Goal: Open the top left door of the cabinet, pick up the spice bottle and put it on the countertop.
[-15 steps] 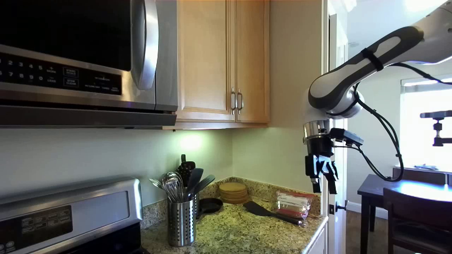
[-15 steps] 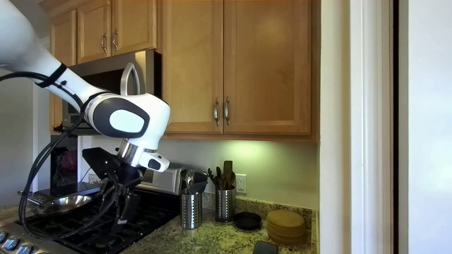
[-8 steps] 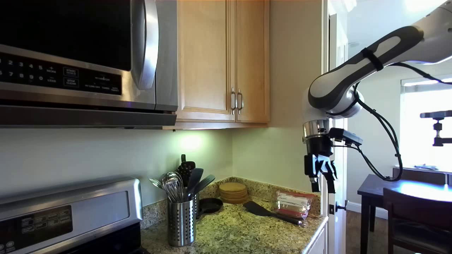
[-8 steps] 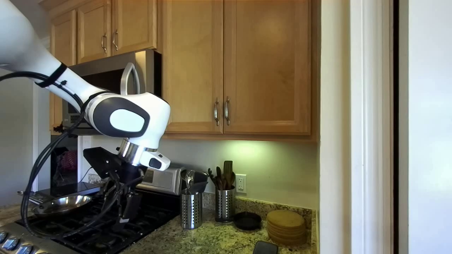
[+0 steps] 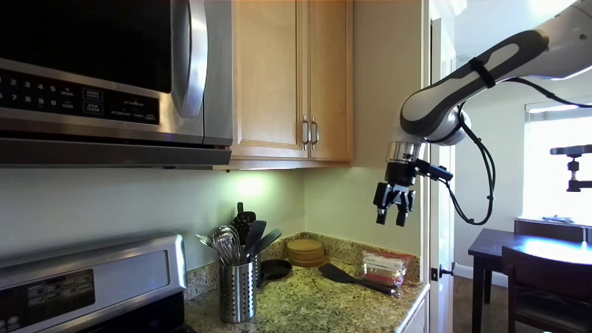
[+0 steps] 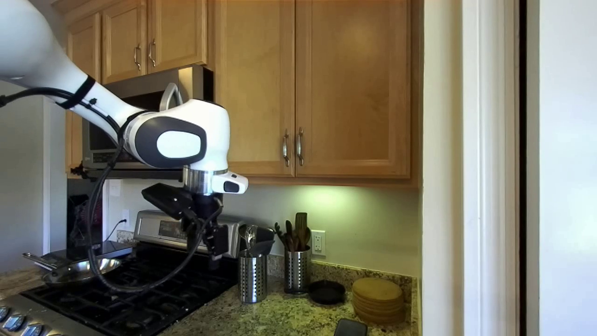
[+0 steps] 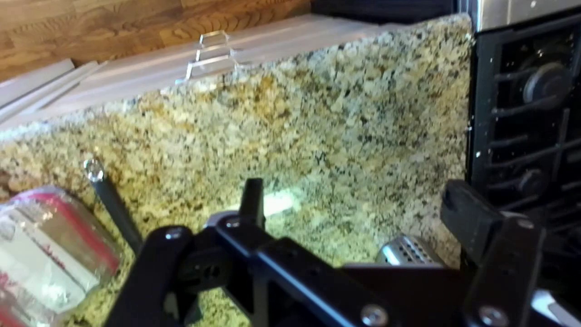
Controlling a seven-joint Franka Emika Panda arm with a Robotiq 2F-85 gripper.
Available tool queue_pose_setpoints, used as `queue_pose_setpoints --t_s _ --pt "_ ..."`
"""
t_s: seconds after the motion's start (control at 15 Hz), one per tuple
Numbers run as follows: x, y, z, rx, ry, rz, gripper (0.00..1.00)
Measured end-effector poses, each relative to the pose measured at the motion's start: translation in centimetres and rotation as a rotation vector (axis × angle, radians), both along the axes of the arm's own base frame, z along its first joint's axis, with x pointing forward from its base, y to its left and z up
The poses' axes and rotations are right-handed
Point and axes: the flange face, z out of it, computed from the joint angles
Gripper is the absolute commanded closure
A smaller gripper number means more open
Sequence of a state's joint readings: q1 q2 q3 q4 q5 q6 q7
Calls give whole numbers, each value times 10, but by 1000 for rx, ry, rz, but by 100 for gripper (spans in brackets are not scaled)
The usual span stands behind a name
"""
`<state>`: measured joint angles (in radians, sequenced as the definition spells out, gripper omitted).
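Observation:
The cabinet [image 6: 415, 116] hangs on the wall with both tall doors shut. Its top left door [image 6: 254, 88] has a slim silver handle [image 6: 285, 148] by its right edge; the door also shows in an exterior view [image 5: 268, 74]. My gripper [image 5: 391, 219] is open and empty, in the air below the level of the door handles and apart from the cabinet. In the wrist view its fingers [image 7: 252, 202] stand wide apart over the granite countertop [image 7: 340, 127]. The countertop also shows in both exterior views [image 5: 319, 300] [image 6: 284, 317]. The spice bottle is out of view or hidden.
A steel microwave [image 5: 217, 74] adjoins the cabinet. Steel utensil holders [image 6: 253, 280] stand on the countertop, beside a black pan [image 6: 327, 292] and round tan mats [image 6: 378, 298]. A black spatula [image 5: 340, 274] and a plastic packet [image 5: 384, 267] lie by the wall. The stove [image 6: 140, 280] adjoins.
The arm has raised the gripper and carried it sideways, left in one exterior view and right in the other. Its tilt has changed slightly. The fingers stay open; the cabinet doors stay shut.

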<state>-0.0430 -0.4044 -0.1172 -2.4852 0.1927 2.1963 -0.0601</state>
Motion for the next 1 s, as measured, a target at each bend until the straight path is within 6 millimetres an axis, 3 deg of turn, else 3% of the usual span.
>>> queue_pose_setpoints --t_s 0.4,1.0 --pt "30 -4 62 -101 -276 28 0" --pt "33 -1 67 -114 -305 35 0"
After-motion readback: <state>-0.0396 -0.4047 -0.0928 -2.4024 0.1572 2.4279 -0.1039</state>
